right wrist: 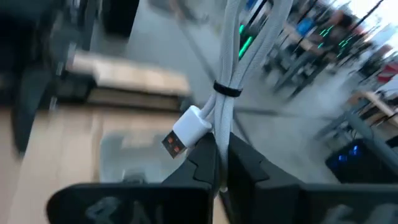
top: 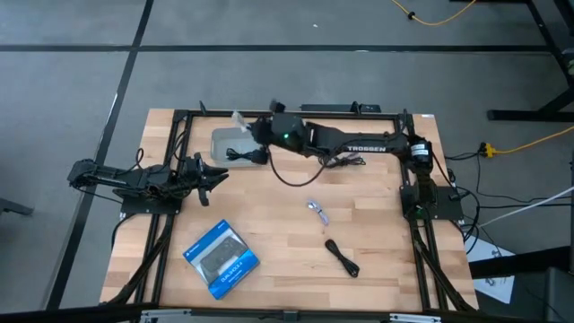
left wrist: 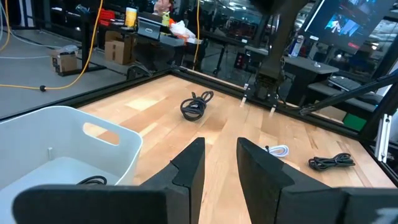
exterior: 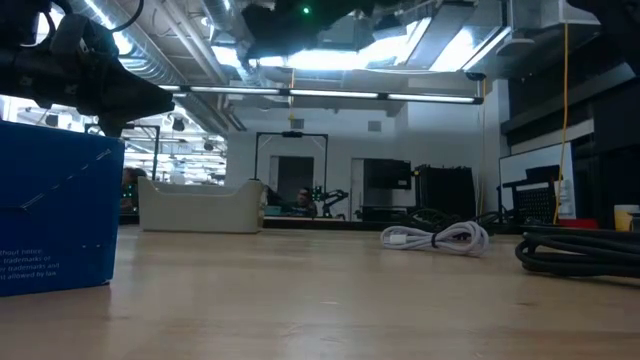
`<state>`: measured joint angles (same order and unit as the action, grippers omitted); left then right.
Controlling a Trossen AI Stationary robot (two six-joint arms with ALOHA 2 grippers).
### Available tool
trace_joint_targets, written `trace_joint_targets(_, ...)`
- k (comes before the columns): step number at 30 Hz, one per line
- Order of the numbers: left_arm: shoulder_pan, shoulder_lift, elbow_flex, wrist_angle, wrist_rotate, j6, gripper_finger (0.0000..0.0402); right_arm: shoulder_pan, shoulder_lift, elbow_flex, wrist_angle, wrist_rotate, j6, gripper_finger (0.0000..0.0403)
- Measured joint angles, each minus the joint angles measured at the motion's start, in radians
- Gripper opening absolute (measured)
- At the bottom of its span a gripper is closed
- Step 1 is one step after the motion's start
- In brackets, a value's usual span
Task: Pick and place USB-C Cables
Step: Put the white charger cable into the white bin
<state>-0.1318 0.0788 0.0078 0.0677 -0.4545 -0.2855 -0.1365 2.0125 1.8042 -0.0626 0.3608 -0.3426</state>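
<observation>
My right gripper [top: 244, 128] hangs over the far-left part of the table above a pale bin [top: 224, 144], shut on a whitish-silver USB-C cable [right wrist: 239, 56] tied in a bundle. A second whitish cable [top: 318, 212] lies mid-table. The stubby black bundle [top: 343, 258] lies nearer the front. The thin loose black coil [left wrist: 196, 106] rests on the wood under the right arm. Something dark and cable-like [left wrist: 93, 181] lies inside the bin. My left gripper [left wrist: 217, 163] waits open beside the bin, at the table's left. My right gripper pinches the whitish cable bundle between its two fingers [right wrist: 205, 158], just below the white plug [right wrist: 186, 132]. The bundle runs along the fingers and sticks out beyond their tips, bound by a dark tie [right wrist: 228, 90]. It is lifted clear above the bin.
A blue-and-black flat box [top: 221, 258] lies at the near-left of the table. A black frame rail [top: 296, 114] runs along the far edge behind the bin. Bare wood stretches between the bin and the lying cables. A long yellow cable [top: 529, 139] lies on the floor to the right.
</observation>
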Motion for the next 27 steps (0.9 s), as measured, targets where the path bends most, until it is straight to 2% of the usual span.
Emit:
trace_joint_targets(7,0.0,0.0,0.0,0.0,0.0,0.0,0.0086,-0.039,0.0,0.001,0.228,-0.023,0.014,0.0018)
trace_joint_targets(11,0.0,0.0,0.0,0.0,0.0,0.0,0.0086,-0.07,0.019,0.001,0.327,-0.105,0.081,0.0018)
trace_joint_targets(15,0.0,0.0,0.0,0.0,0.0,0.0,0.0086,-0.093,0.077,0.001,0.447,-0.127,0.107,0.0018)
trace_joint_targets(21,0.0,0.0,0.0,0.0,-0.001,0.0,0.0086,-0.117,0.149,0.001,0.446,-0.167,0.198,0.0018)
trace_joint_targets(27,0.0,0.0,0.0,0.0,-0.002,0.003,0.0086,-0.115,0.209,0.001,0.288,-0.238,0.293,0.0018)
